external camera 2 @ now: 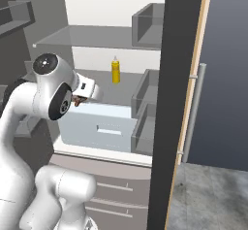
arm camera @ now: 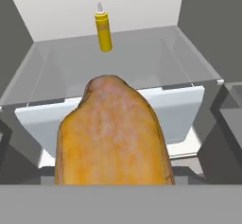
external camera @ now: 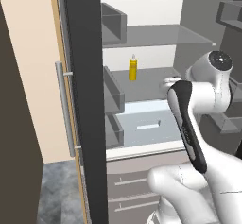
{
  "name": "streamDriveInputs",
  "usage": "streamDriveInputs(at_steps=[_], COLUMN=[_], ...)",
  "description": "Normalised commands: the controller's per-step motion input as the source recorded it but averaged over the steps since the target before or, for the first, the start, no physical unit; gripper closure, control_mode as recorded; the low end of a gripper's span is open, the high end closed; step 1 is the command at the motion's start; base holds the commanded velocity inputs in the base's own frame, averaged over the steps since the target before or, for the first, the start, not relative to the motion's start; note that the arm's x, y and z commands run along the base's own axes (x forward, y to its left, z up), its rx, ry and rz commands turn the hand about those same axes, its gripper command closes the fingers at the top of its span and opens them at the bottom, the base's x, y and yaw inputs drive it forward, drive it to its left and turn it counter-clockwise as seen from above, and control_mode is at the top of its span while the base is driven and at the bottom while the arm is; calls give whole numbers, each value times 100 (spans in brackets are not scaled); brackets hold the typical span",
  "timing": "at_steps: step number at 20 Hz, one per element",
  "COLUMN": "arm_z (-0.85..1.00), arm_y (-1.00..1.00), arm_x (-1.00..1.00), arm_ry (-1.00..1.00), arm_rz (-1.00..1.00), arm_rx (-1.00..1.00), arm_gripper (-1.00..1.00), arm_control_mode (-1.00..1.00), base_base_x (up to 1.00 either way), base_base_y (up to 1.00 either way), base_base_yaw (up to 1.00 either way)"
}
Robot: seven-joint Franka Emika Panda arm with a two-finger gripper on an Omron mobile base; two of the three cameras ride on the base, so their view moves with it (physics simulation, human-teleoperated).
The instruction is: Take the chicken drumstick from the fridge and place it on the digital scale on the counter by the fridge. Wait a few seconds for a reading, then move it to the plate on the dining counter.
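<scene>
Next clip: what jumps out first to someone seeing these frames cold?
The golden-brown chicken drumstick looms large in the hand view, close to the camera. Behind it, a small yellow bottle stands upright on the grey shelf of the open dark-doored fridge. The white arm reaches in over the pale drawer.

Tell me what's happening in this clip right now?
The robot arm is at the open fridge, and the chicken drumstick sits right at its gripper, apparently grasped and held in front of the shelves. A yellow bottle stands on the glass shelf behind it. The fingers are hidden by the meat, so the grip isn't confirmed.
</scene>
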Motion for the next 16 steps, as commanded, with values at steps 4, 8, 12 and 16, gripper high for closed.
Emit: streamDriveInputs(at_steps=[4,8,12,16], arm_z=[-4,-7,0,0], arm_y=[44,10,0,0], arm_x=[-66,-29,0,0], arm_ry=[0,6,0,0], arm_rz=[0,0,0,0], arm_rx=[0,0,0,0], arm_gripper=[100,100,100,100], arm_control_mode=[-100,-100,100,100], base_base_x=[0,0,-83,-100], base_base_y=[0,0,0,0], base_base_yaw=[0,0,0,-5])
